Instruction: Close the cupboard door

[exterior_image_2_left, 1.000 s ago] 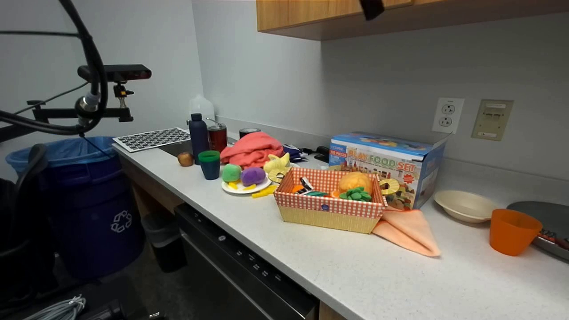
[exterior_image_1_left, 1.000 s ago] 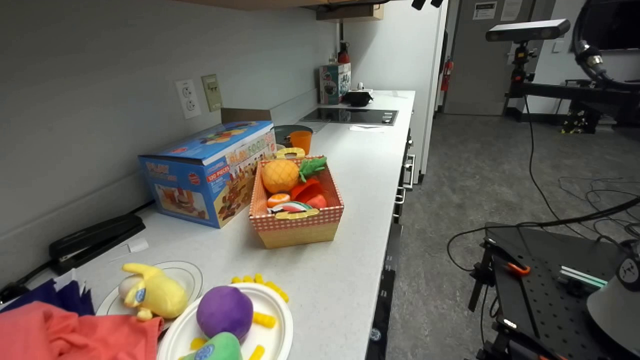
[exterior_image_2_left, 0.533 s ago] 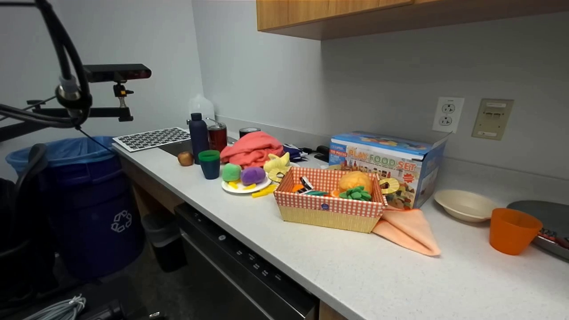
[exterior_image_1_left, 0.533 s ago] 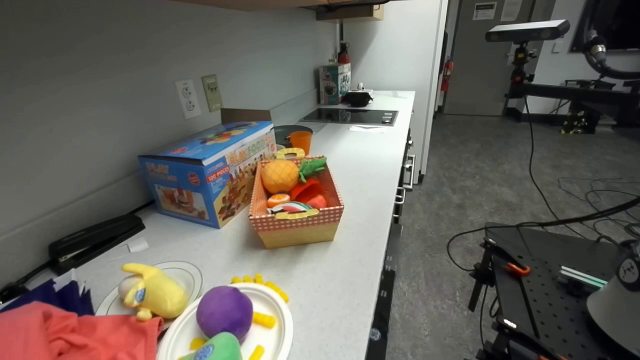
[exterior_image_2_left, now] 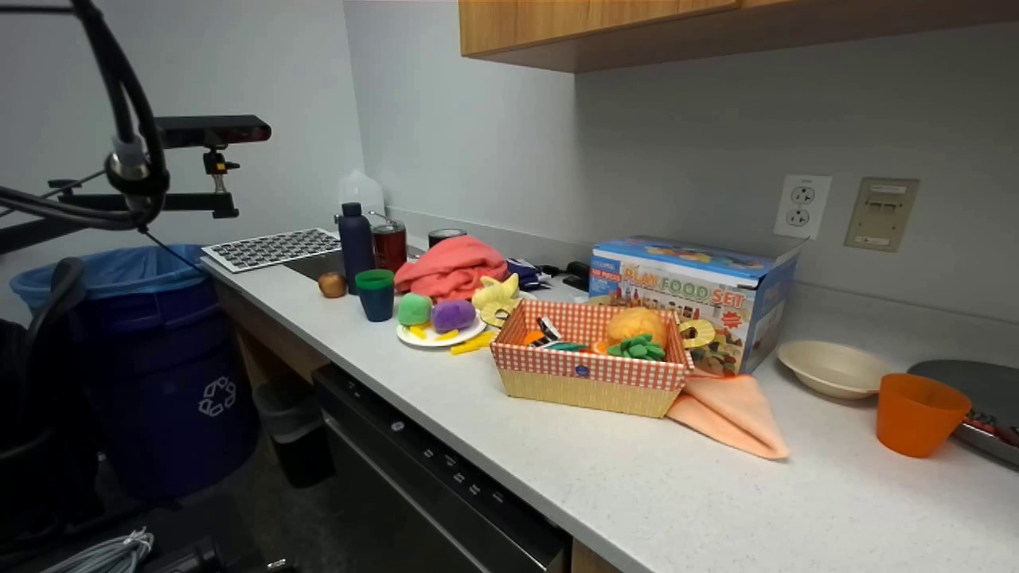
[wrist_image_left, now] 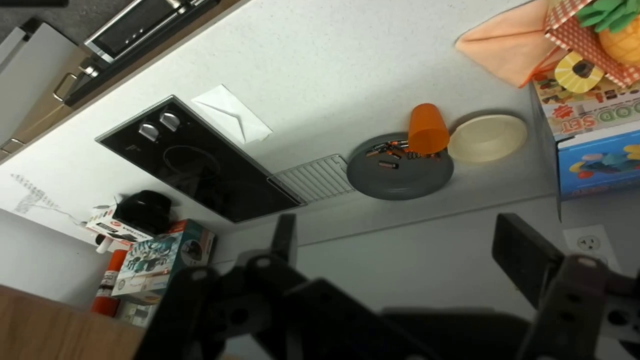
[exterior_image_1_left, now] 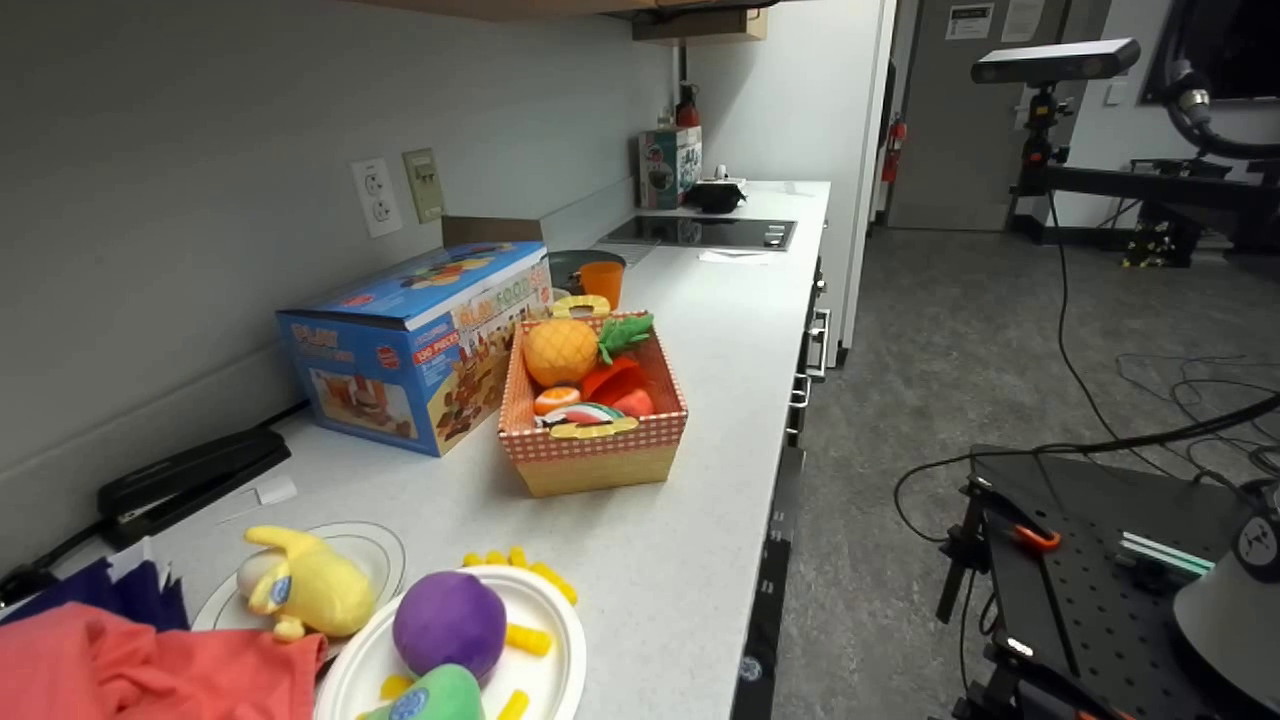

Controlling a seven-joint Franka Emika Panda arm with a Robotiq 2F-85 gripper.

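The claw (wrist_image_left: 398, 237) is spread apart and, since a second ago, has left the top of both exterior views.

1. The hand (wrist_image_left: 400, 242), apparently reaching in at the top edge of both exterior views a second ago, is now staying out of both
2. In an exterior view a black cable (exterior_image_2_left: 97, 36) and its metal connector (exterior_image_2_left: 129, 169) are hanging farther left than a second ago, now covering the left end of a camera (exterior_image_2_left: 215, 130); against half a second ago they are sitting slightly farther right
3. In an exterior view a dark cable loop (exterior_image_1_left: 1240, 150) is hanging nearer the right edge than a second ago, its metal fitting (exterior_image_1_left: 1194, 102) sitting higher
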